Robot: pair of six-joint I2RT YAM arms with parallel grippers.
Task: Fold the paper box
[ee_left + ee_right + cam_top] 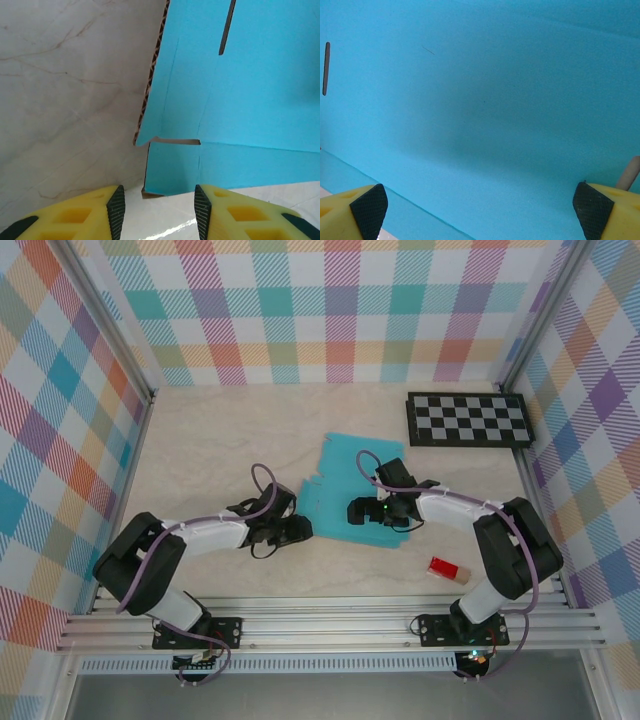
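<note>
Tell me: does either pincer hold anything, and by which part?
Nothing is held. The left pincer stands open just before the paper box; the right pincer is wide open over its teal face.

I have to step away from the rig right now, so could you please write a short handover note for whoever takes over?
Box: spread out on the table, teal face up, between the two arms.
Left gripper: open and empty, just short of the box's near-left corner tab.
Right gripper: wide open and empty, low over the teal face.
Done: no finished fold visible.
Left: all the folding, flaps and tabs.
</note>
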